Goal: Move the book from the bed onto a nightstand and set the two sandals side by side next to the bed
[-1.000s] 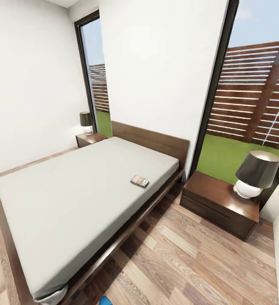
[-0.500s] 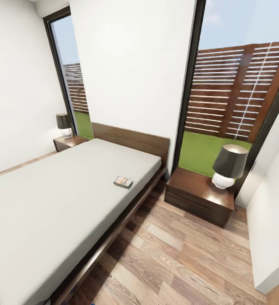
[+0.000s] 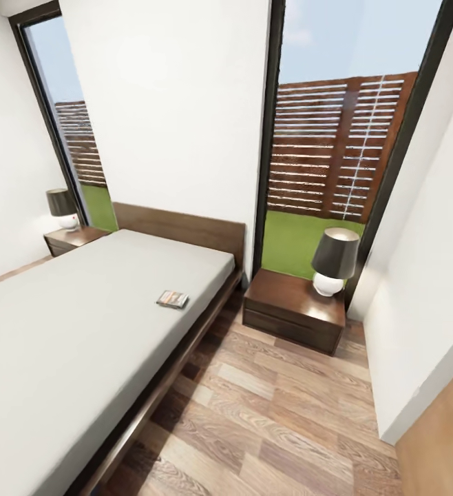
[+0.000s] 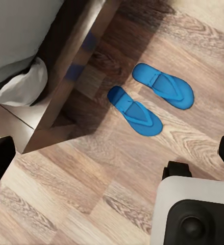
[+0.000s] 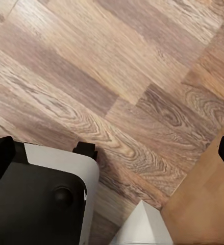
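View swung right — book [image 3: 172,299] unmoved on bed [image 3: 82,324], lamp [image 3: 334,262] atop nightstand [image 3: 294,308] — claw state untellable.

Bare floor [image 3: 275,406] lies open between bed [image 3: 82,331] and wall; a lamp [image 3: 333,262] crowds the nightstand [image 3: 288,310].

The left gripper [image 4: 112,158] points down at the floor. Its two dark fingertips [image 4: 0,161] are wide apart, one at each side of the left wrist view. The right gripper [image 5: 112,158] points down too, and its dark fingertips [image 5: 0,161] are spread just as wide. Both arms hang low, close to the robot's base [image 4: 193,214]. The base is white with a dark, rounded top, and it sits just under each wrist.
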